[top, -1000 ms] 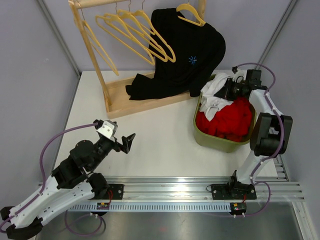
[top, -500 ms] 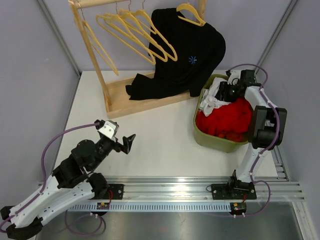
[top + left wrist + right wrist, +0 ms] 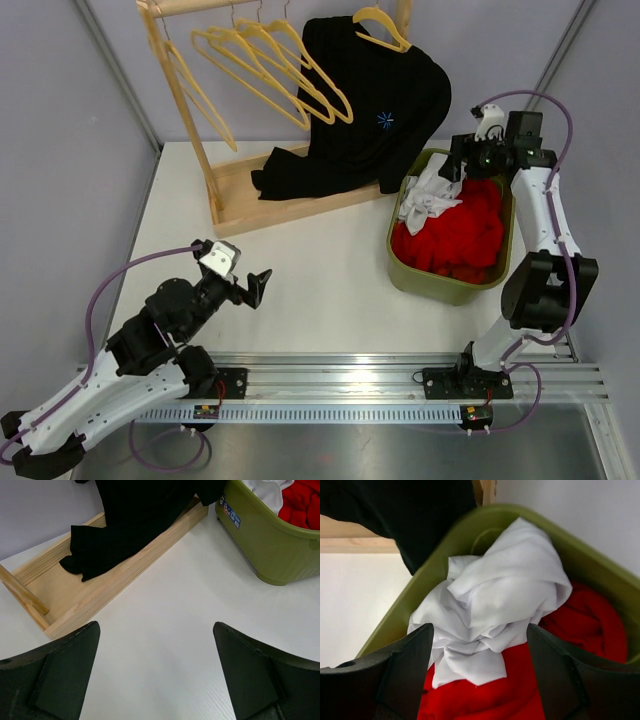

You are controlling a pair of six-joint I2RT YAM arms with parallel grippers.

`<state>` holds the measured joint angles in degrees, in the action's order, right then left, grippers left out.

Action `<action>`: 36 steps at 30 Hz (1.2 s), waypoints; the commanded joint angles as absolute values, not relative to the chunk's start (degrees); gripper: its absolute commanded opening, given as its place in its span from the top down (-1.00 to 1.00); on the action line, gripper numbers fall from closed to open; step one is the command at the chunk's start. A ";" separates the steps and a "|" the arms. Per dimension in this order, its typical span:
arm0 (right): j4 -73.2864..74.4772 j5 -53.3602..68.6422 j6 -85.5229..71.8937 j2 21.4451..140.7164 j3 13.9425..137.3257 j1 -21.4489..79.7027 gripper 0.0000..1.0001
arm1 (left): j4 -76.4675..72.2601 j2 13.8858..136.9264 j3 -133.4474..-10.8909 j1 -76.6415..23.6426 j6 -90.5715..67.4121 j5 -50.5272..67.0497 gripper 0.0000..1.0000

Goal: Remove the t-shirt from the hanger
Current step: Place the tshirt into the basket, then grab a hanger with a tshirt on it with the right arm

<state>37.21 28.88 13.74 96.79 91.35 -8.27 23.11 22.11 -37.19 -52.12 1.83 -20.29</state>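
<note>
Here my right gripper (image 3: 479, 666) stands apart, empty, above the white cloth (image 3: 505, 595) in the green bin (image 3: 435, 565). The left gripper (image 3: 159, 672) is wide apart over the bench (image 3: 165, 625). Only the top view shows the hanger (image 3: 382, 28). The black t-shirt (image 3: 375, 105) hangs crooked from it, with its hem lying on the base of the wooden rack (image 3: 185, 90).

The left arm (image 3: 110, 400) and right arm (image 3: 548, 215) have white links and black joints. A purple cable (image 3: 88, 320) loops along each; the fingers (image 3: 55, 675) are black wedges.
</note>
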 commanded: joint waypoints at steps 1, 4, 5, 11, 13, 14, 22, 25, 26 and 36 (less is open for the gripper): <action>42.26 28.99 18.09 92.82 97.11 -8.44 -0.65 | 21.80 21.36 -37.18 -52.12 2.81 -20.65 -0.98; 49.72 33.03 23.72 92.81 105.00 -8.44 -0.67 | 21.80 21.71 -37.18 -52.12 2.73 -20.65 -0.98; 51.92 34.87 25.56 93.60 111.03 -8.44 -0.66 | 21.80 22.06 -37.18 -52.12 2.81 -20.65 -0.98; 54.08 46.92 26.91 97.99 129.08 -8.35 -0.68 | 22.32 23.64 -37.44 -52.03 3.08 -21.00 -0.98; 49.16 49.82 20.79 99.22 130.16 -8.35 -0.68 | 22.67 24.08 -37.44 -52.03 2.99 -21.71 -0.98; 42.78 50.53 18.22 100.36 130.43 -8.35 -0.68 | 22.68 24.00 -37.44 -51.94 2.90 -21.97 -0.98; 27.08 46.32 3.96 111.69 140.87 -5.02 -0.64 | 22.85 23.91 -37.09 -51.86 2.99 -23.91 -0.98; 26.54 44.48 3.95 115.21 143.69 -4.05 -0.62 | 22.76 23.82 -36.83 -51.77 3.16 -24.26 -0.98; 26.54 43.52 4.30 115.92 144.83 -3.35 -0.61 | 22.59 23.91 -36.83 -51.68 3.16 -24.26 -0.98; 27.16 45.87 7.56 121.37 147.31 -2.02 -0.24 | 22.50 25.40 -36.74 -50.27 3.43 -23.64 -0.98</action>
<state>30.52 43.53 7.46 121.08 144.33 -2.31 24.36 24.77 -36.91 -50.72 2.57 -22.81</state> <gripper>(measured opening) 0.655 0.987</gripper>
